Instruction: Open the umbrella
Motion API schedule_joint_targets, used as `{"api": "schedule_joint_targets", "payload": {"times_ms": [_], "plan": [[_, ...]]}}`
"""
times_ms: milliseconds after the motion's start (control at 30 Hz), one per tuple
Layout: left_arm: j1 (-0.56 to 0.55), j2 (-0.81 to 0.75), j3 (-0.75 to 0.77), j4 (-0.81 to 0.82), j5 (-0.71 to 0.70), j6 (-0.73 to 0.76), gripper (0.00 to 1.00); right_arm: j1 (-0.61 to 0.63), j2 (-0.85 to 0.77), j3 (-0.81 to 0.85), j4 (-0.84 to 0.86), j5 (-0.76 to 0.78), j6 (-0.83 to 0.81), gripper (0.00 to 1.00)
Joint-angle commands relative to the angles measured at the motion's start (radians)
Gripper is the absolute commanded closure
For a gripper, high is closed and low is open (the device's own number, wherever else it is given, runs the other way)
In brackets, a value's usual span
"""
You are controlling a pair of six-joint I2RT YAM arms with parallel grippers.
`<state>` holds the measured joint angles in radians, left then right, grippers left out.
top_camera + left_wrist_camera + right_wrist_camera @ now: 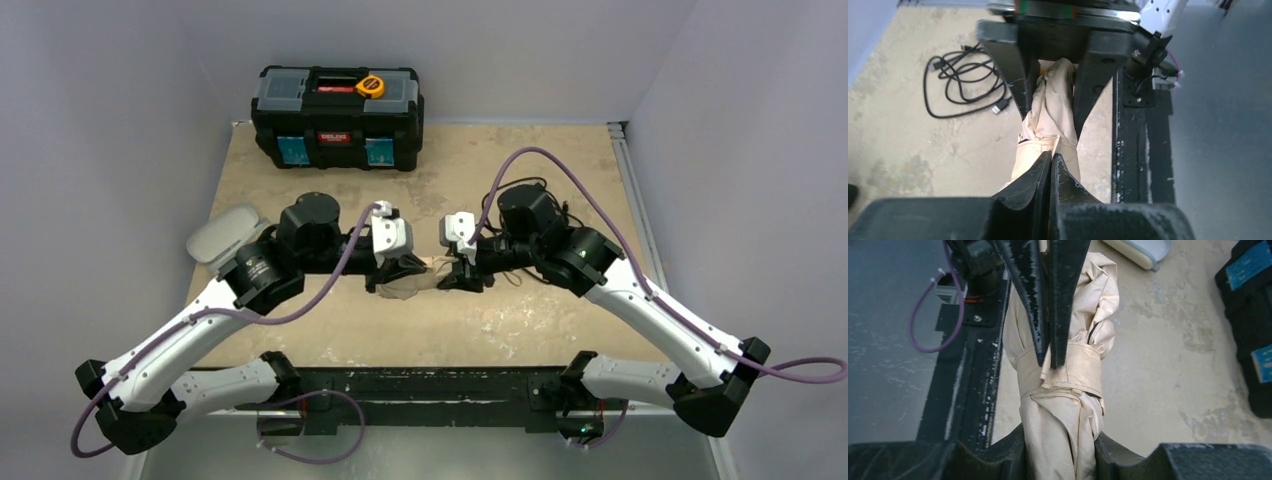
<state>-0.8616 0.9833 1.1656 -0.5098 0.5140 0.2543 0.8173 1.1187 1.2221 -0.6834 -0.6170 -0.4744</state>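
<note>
At table [560, 170] centre, folded umbrella [1058, 430] clamped between right fingers [1128, 457]; left fingers [1028, 290] clenched, tips touching its strap [1078, 367]

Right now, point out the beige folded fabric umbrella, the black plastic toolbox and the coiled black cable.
Beige folded fabric umbrella [1080, 367]: right wrist view, on its tan strap band.
Black plastic toolbox [345, 150]: top external view, on its front wall.
Coiled black cable [1001, 106]: left wrist view, on its plug end.

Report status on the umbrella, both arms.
Left gripper pinched shut on strap. Right gripper clamped on umbrella, folded, strap wrapped round it. Toolbox and cable lie apart, nothing in the way.
</note>
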Motion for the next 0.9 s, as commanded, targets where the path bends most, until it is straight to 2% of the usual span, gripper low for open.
{"api": "schedule_joint_targets", "payload": {"times_ms": [0,133,333,367,400,433,500,533,567,733,800,867], "plan": [[0.135,0.052,0.049,-0.007,-0.055,-0.206,1.0,0.043,-0.08,-0.007,0.05,-0.052,-0.144,1.0],[0.174,0.098,0.073,-0.02,-0.128,-0.329,1.0,0.076,-0.102,-0.021,0.023,-0.012,-0.252,1.0],[0.207,0.142,0.065,-0.059,-0.247,-0.374,1.0,0.098,-0.133,-0.041,0.04,0.022,-0.338,1.0],[0.239,0.14,0.061,-0.045,-0.167,-0.387,1.0,0.098,-0.13,-0.04,0.056,0.033,-0.293,1.0],[0.288,0.127,0.044,0.007,-0.003,-0.392,1.0,0.097,-0.118,-0.026,0.049,0.016,-0.261,1.0],[0.31,0.081,0.02,0.06,0.102,-0.37,1.0,0.097,-0.104,-0.012,0.042,-0.006,-0.239,1.0],[0.31,-0.008,-0.025,0.116,0.169,-0.246,0.58,0.097,-0.081,0.001,0.039,-0.018,-0.166,1.0],[0.311,-0.049,-0.042,0.135,0.158,-0.2,0.43,0.096,-0.079,-0.002,0.035,-0.025,-0.149,1.0],[0.311,-0.074,-0.042,0.133,0.134,-0.169,0.37,0.096,-0.081,-0.015,0.053,-0.029,-0.103,1.0],[0.269,-0.08,0.074,-0.119,0.366,0.092,0.34,0.093,-0.071,-0.04,0.089,-0.045,0.032,1.0],[0.176,-0.083,0.09,-0.224,0.357,0.207,0.34,0.087,-0.06,-0.038,0.103,-0.061,0.069,1.0],[0.081,-0.087,0.074,-0.261,0.298,0.268,0.34,0.075,-0.053,-0.037,0.115,-0.083,0.09,1.0]]}}
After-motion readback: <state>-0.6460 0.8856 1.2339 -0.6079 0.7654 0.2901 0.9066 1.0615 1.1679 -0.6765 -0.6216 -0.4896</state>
